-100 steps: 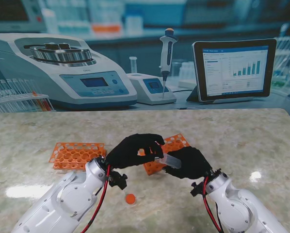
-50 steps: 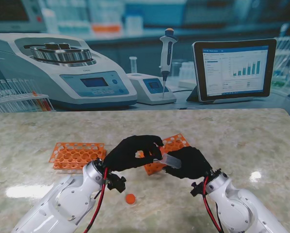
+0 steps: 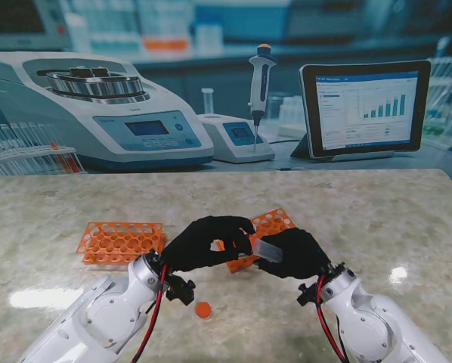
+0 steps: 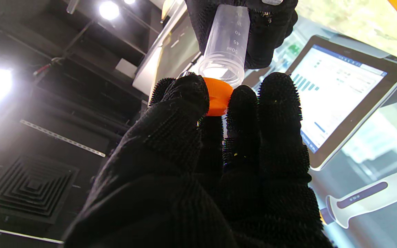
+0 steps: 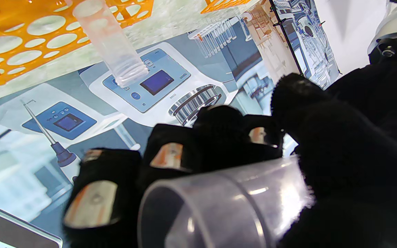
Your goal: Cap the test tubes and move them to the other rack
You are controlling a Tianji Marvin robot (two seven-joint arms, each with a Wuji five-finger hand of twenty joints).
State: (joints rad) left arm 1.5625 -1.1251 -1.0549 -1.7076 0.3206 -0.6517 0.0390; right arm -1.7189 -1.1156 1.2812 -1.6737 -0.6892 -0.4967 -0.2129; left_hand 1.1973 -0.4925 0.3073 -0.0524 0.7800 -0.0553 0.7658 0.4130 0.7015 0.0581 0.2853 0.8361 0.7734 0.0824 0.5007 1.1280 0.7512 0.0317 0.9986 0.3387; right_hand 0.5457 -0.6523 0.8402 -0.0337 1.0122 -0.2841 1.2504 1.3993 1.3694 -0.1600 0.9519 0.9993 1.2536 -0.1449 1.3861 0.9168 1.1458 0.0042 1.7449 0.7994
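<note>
My right hand is shut on a clear test tube, tilted with its open mouth toward my left hand. The left wrist view shows that tube with its threaded mouth just beside an orange cap pinched in my left fingertips. In the right wrist view the held tube fills the foreground, and another uncapped tube stands in the orange rack. Behind both hands lies that near rack. A second orange rack lies on the left. A loose orange cap rests on the table near me.
A centrifuge, a small instrument with a pipette, and a tablet stand along the back edge. Racks of tubes sit at the far left.
My left hand has shifted slightly nearer to me and toward the tube's mouth with the cap. The right hand and tube have stayed put.
</note>
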